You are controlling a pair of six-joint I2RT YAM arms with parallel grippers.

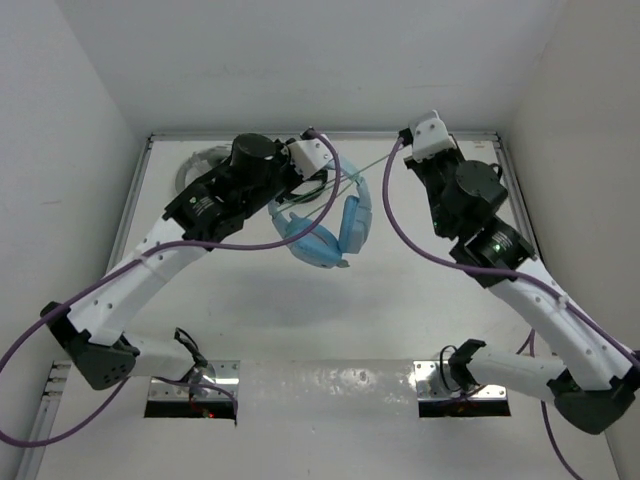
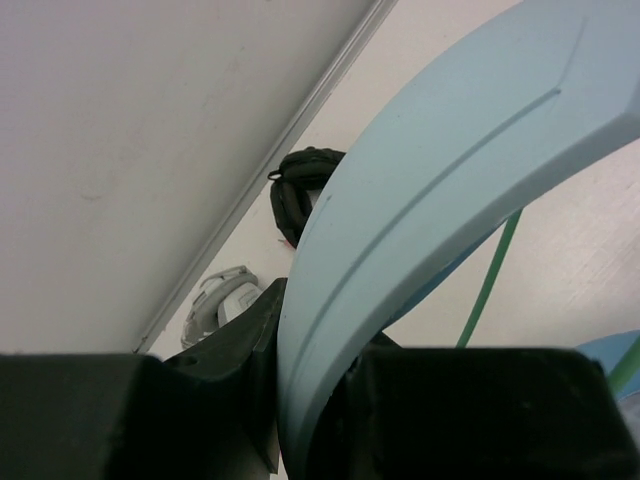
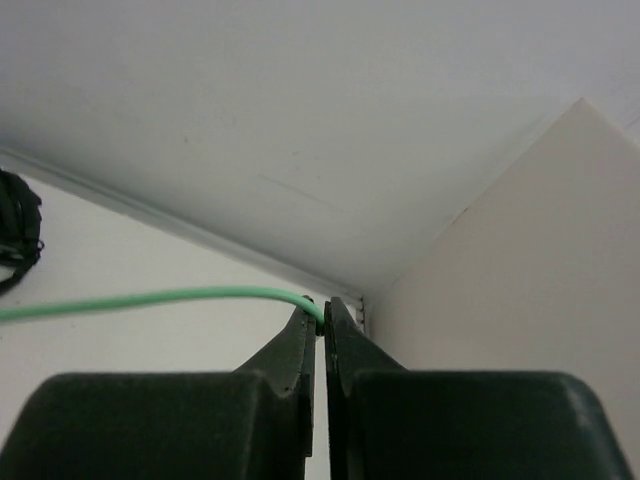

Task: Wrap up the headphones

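The light blue headphones (image 1: 325, 238) hang above the table at the back middle, ear cups down. My left gripper (image 1: 298, 188) is shut on their blue headband (image 2: 440, 170), which fills the gap between the fingers in the left wrist view (image 2: 315, 390). The thin pale green cable (image 1: 372, 165) runs taut from the headphones to the right. My right gripper (image 1: 404, 143) is shut on the cable's end, pinched at the fingertips (image 3: 322, 315). The cable (image 3: 150, 300) stretches away to the left in the right wrist view.
Grey-white headphones (image 1: 200, 165) lie at the back left by the wall, also seen in the left wrist view (image 2: 225, 300). Black headphones (image 2: 300, 190) lie by the back wall behind the blue ones. White walls close in the table's back and sides.
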